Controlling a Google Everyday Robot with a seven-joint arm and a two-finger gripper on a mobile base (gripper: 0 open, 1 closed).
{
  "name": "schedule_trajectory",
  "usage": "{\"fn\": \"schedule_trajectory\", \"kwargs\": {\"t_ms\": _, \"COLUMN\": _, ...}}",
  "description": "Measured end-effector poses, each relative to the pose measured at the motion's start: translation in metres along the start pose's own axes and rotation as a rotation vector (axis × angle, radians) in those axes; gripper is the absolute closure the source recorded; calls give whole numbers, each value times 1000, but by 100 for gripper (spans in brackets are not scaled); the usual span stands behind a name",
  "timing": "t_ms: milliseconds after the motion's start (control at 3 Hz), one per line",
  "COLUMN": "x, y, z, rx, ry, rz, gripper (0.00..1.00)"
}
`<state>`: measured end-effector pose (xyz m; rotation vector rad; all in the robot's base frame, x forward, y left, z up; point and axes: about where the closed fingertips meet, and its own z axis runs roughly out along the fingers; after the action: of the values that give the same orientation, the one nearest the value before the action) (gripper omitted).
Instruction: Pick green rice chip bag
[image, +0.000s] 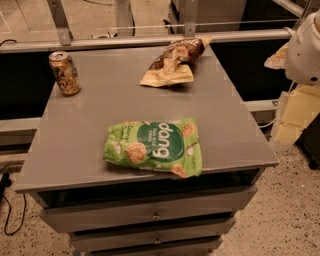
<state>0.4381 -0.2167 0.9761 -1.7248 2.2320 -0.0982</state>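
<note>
You see the green rice chip bag (154, 146) lying flat on the grey tabletop (90, 125), close to the front edge and a little right of the middle. Its white lettering on the dark green circle reads sideways from your view, and its front right corner reaches almost to the front edge. Nothing touches it.

Near the back edge, right of the middle, a brown-and-cream snack bag (172, 62) lies slanted, with its dark end toward the back right corner and its cream end pointing inward. It is well apart from the green bag.

A gold-coloured can (64, 73) stands upright near the back left corner, just beside the left edge, well apart from both bags.

At the upper right edge of your view a white rounded part of the arm (304, 47) hangs beyond the right edge of the tabletop, off the surface. The gripper's fingers are in view there too, spread fully open.

Below the tabletop you see grey drawers (155, 212), and a metal rail (125, 41) runs behind the back edge.
</note>
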Motion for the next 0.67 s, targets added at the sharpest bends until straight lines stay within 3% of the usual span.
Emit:
{"fn": "schedule_trajectory", "kwargs": {"t_ms": 333, "x": -4, "y": -1, "z": 2, "rx": 7, "ry": -7, "rz": -2, "gripper": 0}}
{"fn": "schedule_trajectory", "kwargs": {"t_ms": 667, "x": -30, "y": -1, "z": 31, "rx": -14, "ry": -67, "rz": -18, "gripper": 0}}
